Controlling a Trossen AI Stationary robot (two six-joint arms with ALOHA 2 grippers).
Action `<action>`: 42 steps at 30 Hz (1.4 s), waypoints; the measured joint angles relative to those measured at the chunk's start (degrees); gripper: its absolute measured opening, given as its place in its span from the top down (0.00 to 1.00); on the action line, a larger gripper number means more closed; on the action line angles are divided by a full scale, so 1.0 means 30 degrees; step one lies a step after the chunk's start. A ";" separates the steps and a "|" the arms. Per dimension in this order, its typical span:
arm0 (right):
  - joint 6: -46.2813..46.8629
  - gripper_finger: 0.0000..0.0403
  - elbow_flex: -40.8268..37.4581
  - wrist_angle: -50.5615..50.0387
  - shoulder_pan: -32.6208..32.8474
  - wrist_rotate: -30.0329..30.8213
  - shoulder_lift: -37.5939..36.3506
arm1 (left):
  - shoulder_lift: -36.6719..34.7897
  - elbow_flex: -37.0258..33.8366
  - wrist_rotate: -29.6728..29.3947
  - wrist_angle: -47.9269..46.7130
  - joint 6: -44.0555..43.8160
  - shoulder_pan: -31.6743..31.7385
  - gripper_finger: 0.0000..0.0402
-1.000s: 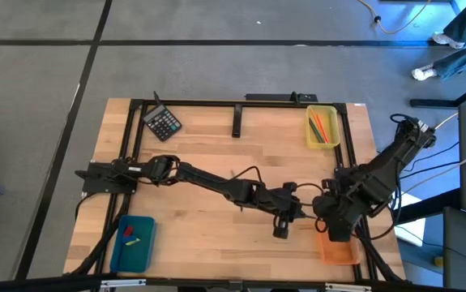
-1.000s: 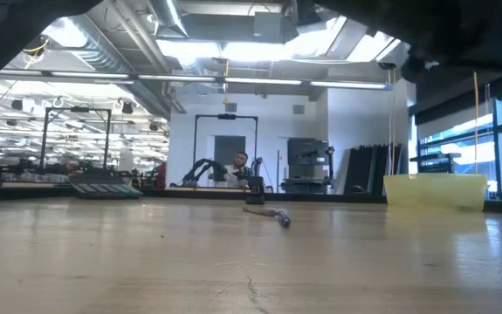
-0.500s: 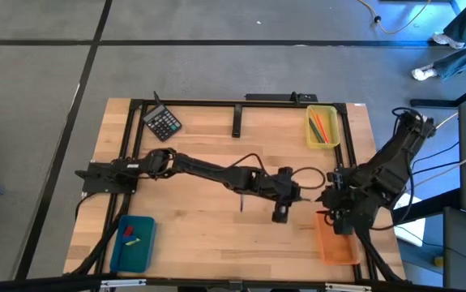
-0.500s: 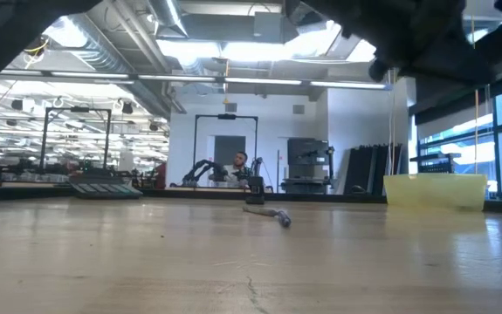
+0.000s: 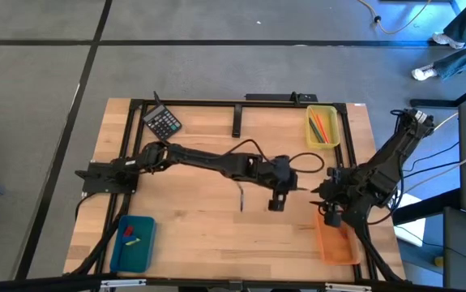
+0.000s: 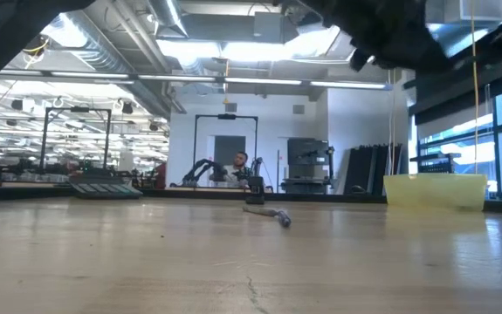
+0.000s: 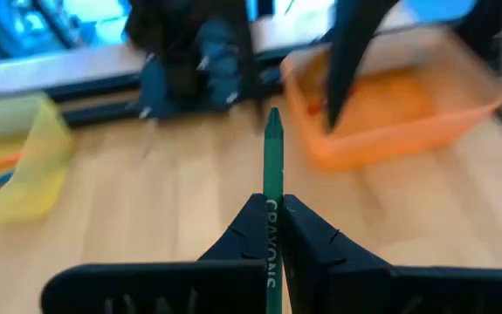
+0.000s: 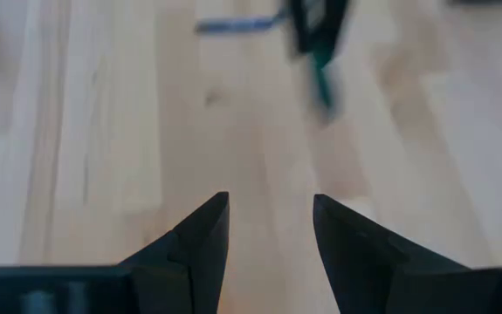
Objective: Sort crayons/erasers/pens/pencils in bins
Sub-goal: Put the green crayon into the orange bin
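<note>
My left gripper (image 5: 277, 201) is over the middle of the table, right of centre, shut on a green crayon (image 7: 273, 166). It also shows in the right wrist view (image 8: 320, 78). My right gripper (image 8: 271, 218) is open and empty, above the far end of the orange bin (image 5: 338, 245) at the near right. The yellow bin (image 5: 323, 128) at the far right holds orange and green crayons. The teal bin (image 5: 133, 242) at the near left holds small erasers. A slim grey pen (image 5: 241, 197) lies flat on the table beside my left gripper. My left gripper pinches the green crayon's printed rear part (image 7: 272, 228) between its two fingers. The crayon lies along the fingers, and its pointed front half (image 7: 273, 131) sticks out past the fingertips toward the table's right side. The crayon is lifted clear of the table.
A black calculator (image 5: 163, 123) lies at the far left. A black frame (image 5: 237, 104) runs along the table's far edge and sides. The grey pen also shows in the low view (image 6: 278, 216), with the yellow bin (image 6: 434, 190) behind it to the right. A person shows in the room far behind the table.
My left gripper has moved toward the table's far edge with the green crayon still in its fingers. My right gripper has drawn a little toward the far edge, over the orange bin's far end.
</note>
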 joint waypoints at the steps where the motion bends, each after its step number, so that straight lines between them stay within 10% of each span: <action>1: -0.0037 0.58 0.0000 0.0070 0.0000 0.0507 0.0000 | -0.0026 0.0000 0.0206 0.0180 0.0059 -0.0027 0.99; 15: -0.3727 0.58 0.1377 0.1423 -0.2092 0.0283 0.0000 | -0.0050 0.0000 0.0501 -0.1256 0.1881 -0.0330 0.98; 33: -0.7901 0.58 0.1377 0.4541 -0.7152 -0.6289 0.2780 | -0.0036 0.0000 -0.2654 -0.2002 0.4431 -0.1442 0.98; 42: -0.8063 0.79 0.1377 0.4548 -0.7669 -0.6355 0.2994 | -0.0036 0.0000 -0.2745 -0.2057 0.4376 -0.1423 0.98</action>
